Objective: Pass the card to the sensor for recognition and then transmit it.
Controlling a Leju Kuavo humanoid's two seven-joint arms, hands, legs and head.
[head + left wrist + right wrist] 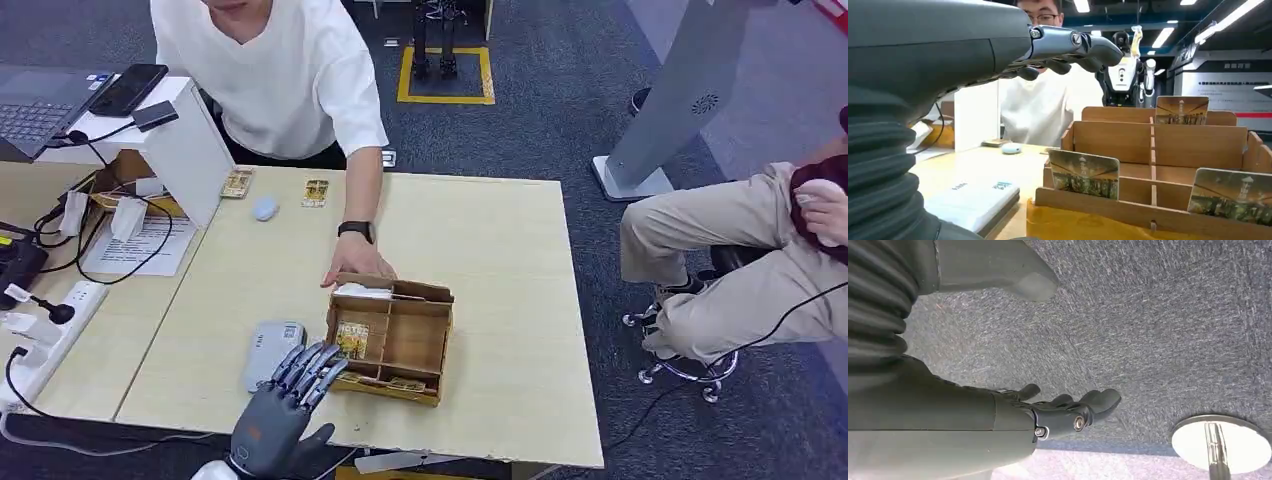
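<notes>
Empty left hand above flat grey sensor, beside compartmented wooden box

Left hand hovers above worktop, fingers extended, holding nothing. Wooden divider box at 4 o'clock, cards standing upright in its slots. Grey sensor at 7 o'clock.
</notes>
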